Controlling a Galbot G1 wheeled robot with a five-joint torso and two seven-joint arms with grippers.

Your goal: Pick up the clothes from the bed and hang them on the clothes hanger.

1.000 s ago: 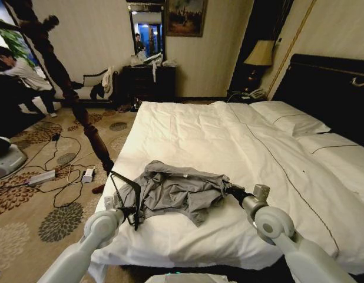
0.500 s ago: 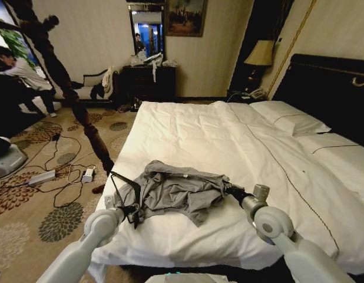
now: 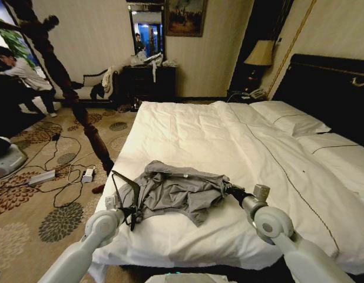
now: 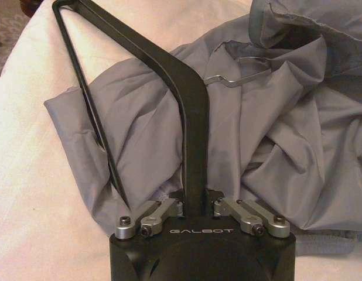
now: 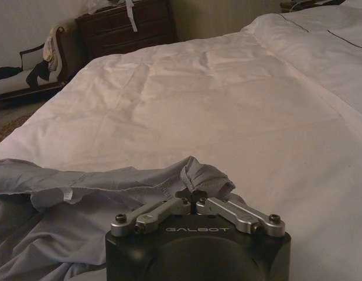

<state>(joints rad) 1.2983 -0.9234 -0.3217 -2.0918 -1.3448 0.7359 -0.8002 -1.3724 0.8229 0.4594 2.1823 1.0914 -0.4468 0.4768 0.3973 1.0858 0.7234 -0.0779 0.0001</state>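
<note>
Both grippers are busy: my left gripper is clamped on the clothes hanger, which lies on the clothes near the bed foot, and my right gripper pinches a fold of the cloth. Hook's poking into the fabric, so I'd guess threading's barely started, hanging undone.

Both arms reached forward and low; the left hand was clamped closed, the right hand pinched closed too
</note>
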